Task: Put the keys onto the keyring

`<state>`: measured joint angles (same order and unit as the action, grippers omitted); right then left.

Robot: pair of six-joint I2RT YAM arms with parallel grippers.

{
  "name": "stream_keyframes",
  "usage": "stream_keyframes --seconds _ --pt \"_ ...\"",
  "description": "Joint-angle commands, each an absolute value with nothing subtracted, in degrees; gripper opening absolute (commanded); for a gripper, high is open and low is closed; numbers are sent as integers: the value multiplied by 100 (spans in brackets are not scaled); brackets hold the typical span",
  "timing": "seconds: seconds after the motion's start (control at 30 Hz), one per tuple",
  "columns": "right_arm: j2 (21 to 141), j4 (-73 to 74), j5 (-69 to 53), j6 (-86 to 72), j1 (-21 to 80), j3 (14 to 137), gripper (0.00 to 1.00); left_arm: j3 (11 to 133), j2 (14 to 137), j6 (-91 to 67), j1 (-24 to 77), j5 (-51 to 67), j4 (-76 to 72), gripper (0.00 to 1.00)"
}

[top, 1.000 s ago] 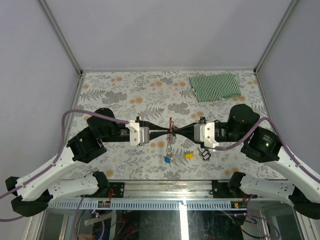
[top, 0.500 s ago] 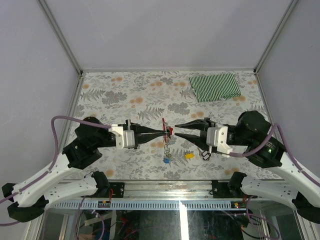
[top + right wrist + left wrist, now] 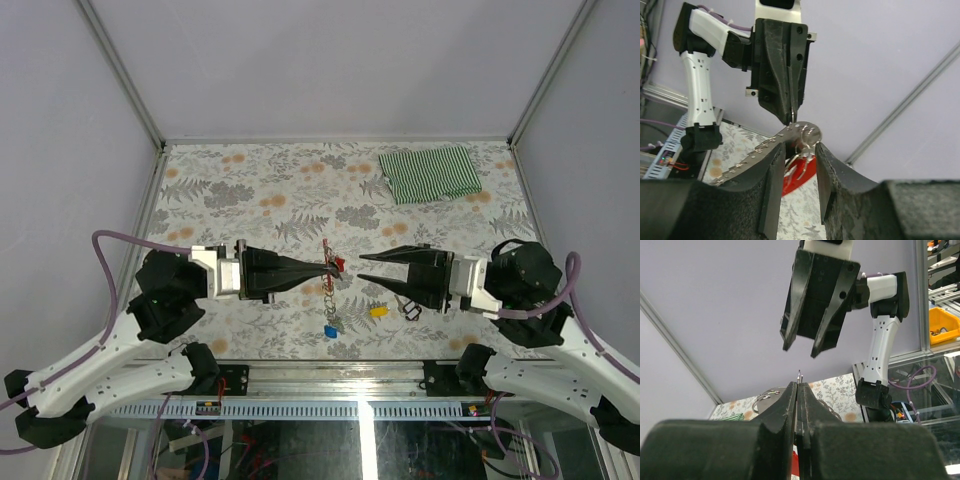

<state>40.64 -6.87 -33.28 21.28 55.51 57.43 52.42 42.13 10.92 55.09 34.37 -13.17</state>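
My left gripper is shut on the keyring and holds it above the table. The red clip sticks out past its tips. The silver chain runs down from it, with a blue key at its lower end. In the left wrist view a thin metal ring pokes out between the shut fingers. My right gripper is open and empty, a short way right of the clip. In its wrist view the clip and chain lie just beyond its fingertips. A yellow key lies on the table. No green key shows.
A small black loop lies on the table right of the yellow key, under the right gripper. A green striped cloth lies at the back right. The flowered table ends in a metal rail at the near edge.
The two grippers were together at the keyring; both arms have drawn apart. The left gripper moved left with the keyring in it. The right gripper has opened and backed to the right.
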Motion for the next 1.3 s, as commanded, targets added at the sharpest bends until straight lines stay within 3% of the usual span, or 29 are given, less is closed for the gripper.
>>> stream_keyframes --seconds 0.0,0.4,0.67,0.77,0.87,0.93,1.1,1.27 --pt "4254 -1845 -3689 1292 5581 5477 35 5260 4246 915 5531 3599 -2073 0" --pt "4626 -2618 -3984 876 5586 5317 35 5310 4315 994 5527 3672 -1945 0" --pt "4726 -2716 -4074 793 5582 5327 27 5357 4355 1074 5525 3693 -1819 0" --pt "4770 -2615 -4140 843 5588 5371 20 5380 4365 1081 5522 3707 -1811 0" --pt "4807 -2489 -4225 893 5581 5432 4 5386 4372 1100 5528 3708 -1798 0" --pt "4809 -2375 -4264 994 5581 5472 0 5392 4383 1114 5524 3716 -1777 0" --pt "4668 -2262 -4185 1264 5581 5561 0 5417 4419 1174 5521 3781 -1664 18" --pt "4516 -2092 -4047 1585 5588 5674 0 5502 4442 1298 5521 3832 -1362 24"
